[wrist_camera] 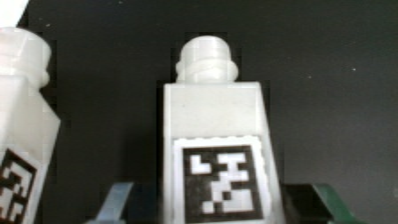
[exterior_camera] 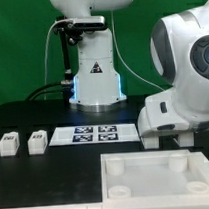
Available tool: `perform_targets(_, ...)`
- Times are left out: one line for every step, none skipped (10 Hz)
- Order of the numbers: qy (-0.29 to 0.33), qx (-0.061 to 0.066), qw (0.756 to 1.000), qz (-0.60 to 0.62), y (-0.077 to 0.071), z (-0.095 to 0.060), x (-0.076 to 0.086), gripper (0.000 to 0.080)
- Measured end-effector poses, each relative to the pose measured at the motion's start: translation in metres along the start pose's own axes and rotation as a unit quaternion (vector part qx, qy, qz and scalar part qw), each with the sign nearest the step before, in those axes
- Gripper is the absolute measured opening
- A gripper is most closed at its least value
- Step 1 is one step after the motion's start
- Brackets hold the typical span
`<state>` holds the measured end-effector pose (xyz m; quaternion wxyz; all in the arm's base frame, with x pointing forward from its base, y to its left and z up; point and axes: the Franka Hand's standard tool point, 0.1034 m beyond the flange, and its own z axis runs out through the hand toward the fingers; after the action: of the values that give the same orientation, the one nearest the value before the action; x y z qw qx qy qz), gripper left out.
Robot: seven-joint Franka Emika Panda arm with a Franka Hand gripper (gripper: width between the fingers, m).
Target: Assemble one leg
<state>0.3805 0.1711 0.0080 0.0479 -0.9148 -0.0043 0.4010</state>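
Observation:
In the wrist view a white leg (wrist_camera: 214,120) with a rounded peg at its end and a black-and-white marker tag stands between my fingers. My gripper (wrist_camera: 221,205) is closed on the leg, with a finger (wrist_camera: 128,200) on each side. A second leg (wrist_camera: 25,120) stands close beside it. In the exterior view two more legs (exterior_camera: 8,144) (exterior_camera: 36,142) stand on the black table at the left. My arm (exterior_camera: 176,83) leans in from the right and hides the gripper there.
The large white top (exterior_camera: 162,179) with round corner sockets lies at the front right. The marker board (exterior_camera: 92,133) lies in the middle. The robot base (exterior_camera: 96,78) stands behind it, before a green backdrop.

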Motion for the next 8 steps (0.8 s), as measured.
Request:
perform_targets(0.000, 0.000, 1.000, 0.000, 0.000, 0.000, 0.000, 0.0290)
perform_targets(0.000, 0.000, 1.000, 0.000, 0.000, 0.000, 0.000, 0.0290)
perform_targets(0.000, 0.000, 1.000, 0.000, 0.000, 0.000, 0.000, 0.0290)
perform_targets(0.000, 0.000, 1.000, 0.000, 0.000, 0.000, 0.000, 0.0290)
perform_targets(0.000, 0.000, 1.000, 0.000, 0.000, 0.000, 0.000, 0.0290)
perform_targets(0.002, 0.000, 1.000, -0.003, 0.001, -0.005, 0.001, 0.0290)
perform_targets(0.012, 0.003, 1.000, -0.015, 0.004, -0.029, 0.000, 0.0290)
perform_targets(0.021, 0.007, 0.999, -0.028, 0.008, -0.053, -0.004, 0.0291)
